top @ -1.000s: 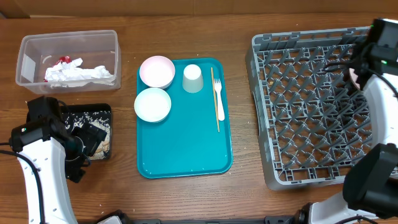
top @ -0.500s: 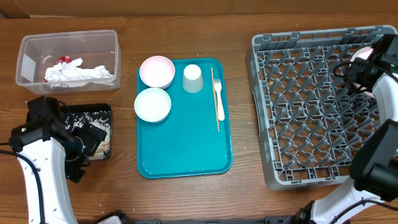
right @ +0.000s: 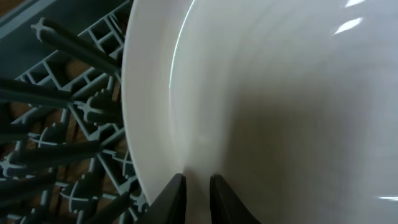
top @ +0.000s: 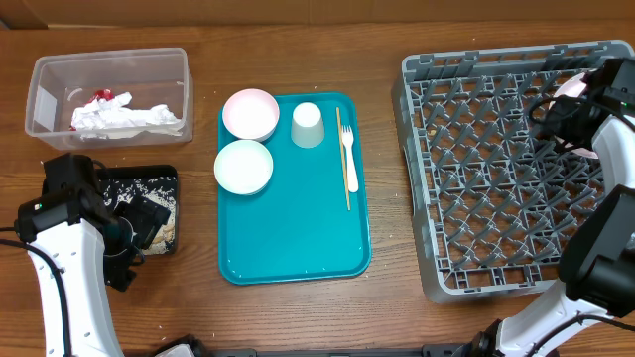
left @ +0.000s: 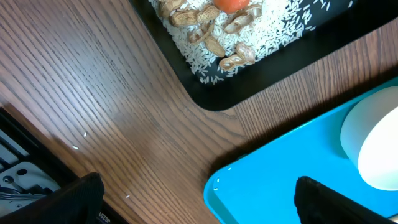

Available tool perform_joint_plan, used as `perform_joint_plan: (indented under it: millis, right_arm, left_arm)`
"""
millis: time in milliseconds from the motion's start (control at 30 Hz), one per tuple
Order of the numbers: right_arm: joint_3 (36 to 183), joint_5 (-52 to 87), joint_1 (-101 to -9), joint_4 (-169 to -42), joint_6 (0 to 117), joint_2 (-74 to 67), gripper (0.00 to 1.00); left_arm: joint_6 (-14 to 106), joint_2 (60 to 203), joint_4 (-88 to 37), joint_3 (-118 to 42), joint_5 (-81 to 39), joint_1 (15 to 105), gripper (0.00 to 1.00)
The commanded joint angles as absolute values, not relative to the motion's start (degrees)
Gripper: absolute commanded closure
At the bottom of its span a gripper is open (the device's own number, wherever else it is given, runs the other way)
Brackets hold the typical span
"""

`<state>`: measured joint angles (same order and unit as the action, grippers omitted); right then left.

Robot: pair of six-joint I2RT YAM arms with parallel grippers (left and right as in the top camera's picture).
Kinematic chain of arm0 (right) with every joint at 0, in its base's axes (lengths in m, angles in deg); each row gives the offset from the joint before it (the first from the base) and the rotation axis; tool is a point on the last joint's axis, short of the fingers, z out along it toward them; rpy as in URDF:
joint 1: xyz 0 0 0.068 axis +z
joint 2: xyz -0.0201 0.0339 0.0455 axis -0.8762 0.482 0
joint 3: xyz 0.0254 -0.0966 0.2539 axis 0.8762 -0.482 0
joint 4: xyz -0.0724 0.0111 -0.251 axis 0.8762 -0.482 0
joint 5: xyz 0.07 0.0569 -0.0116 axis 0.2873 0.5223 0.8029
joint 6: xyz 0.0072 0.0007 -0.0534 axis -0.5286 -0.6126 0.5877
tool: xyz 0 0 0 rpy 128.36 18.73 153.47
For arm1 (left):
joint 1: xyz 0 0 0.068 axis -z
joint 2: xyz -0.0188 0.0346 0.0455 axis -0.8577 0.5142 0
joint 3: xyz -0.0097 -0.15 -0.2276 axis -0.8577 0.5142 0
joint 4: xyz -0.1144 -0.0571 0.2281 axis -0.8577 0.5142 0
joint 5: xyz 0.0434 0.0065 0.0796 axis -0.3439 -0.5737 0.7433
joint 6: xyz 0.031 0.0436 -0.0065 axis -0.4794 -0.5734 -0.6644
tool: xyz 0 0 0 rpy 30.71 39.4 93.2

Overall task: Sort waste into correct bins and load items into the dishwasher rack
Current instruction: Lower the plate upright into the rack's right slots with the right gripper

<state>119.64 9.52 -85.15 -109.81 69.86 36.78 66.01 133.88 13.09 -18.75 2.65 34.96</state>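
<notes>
My right gripper (top: 580,104) is shut on the rim of a pale plate (top: 572,87), held on edge over the far right of the grey dishwasher rack (top: 476,198). In the right wrist view the plate (right: 280,93) fills the frame, with both fingers (right: 196,186) pinching its rim above the rack's prongs (right: 74,112). My left gripper (top: 137,226) is open and empty. It hovers low by the black food-waste tray (top: 149,177), between that tray (left: 249,68) and the teal tray's corner (left: 280,186).
The teal tray (top: 298,238) holds a pink bowl (top: 250,113), a white bowl (top: 243,166), an upturned cup (top: 307,125), a white fork (top: 350,159) and a chopstick (top: 341,149). A clear bin (top: 40,89) with crumpled paper stands at the back left.
My right arm has shifted over the rack's right side and come down lower. The left arm has not moved.
</notes>
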Motion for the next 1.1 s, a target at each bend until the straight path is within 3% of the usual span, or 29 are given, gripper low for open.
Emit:
perform_joint_plan:
  millis: [0, 533, 1067]
  right_arm:
    - [119.99, 10.00, -85.31, -110.75, 67.44, 37.59, 0.83]
    - [116.82, 12.61, -84.54, -110.73, 62.67, 37.61, 0.84]
    - [116.82, 11.67, -77.20, -112.06, 60.86, 37.61, 0.83]
  left_arm:
    - [65.28, 133.94, 13.03, -18.62, 2.63, 34.92, 0.00]
    - [65.28, 133.94, 13.03, -18.62, 2.63, 34.92, 0.00]
    - [65.28, 133.94, 13.03, -18.62, 2.63, 34.92, 0.00]
